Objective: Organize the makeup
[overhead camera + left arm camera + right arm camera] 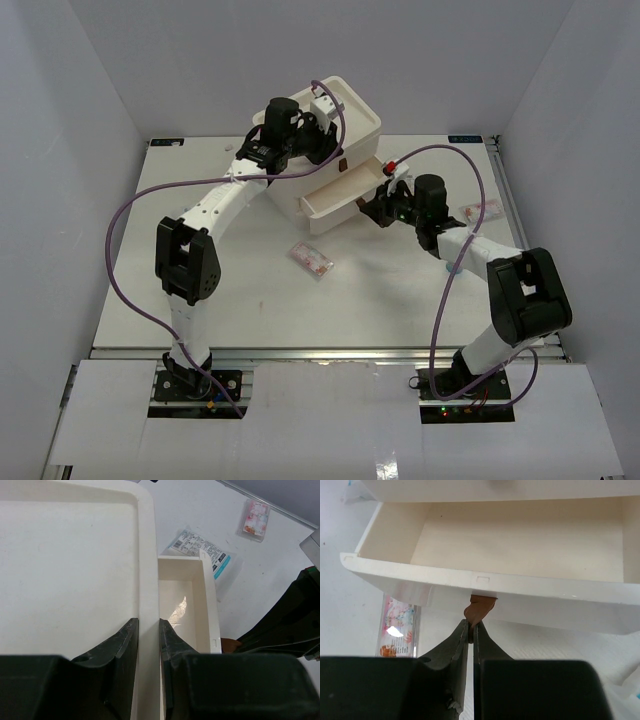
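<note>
gripping the box rim point(148, 570) with our left jaws, we steady it while our right jaws pinch the drawer tab point(481, 608).

Drawer box point(350, 110) at the table's point(380, 300) back centre, drawer point(338, 192) pulled out forward, flat case point(312, 259) on the table before it, packet point(200, 550) off the drawer's right end.

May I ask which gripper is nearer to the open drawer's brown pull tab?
Right. The right gripper is shut on the brown pull tab; the left gripper grips the top rim of the box, behind the drawer.
</note>
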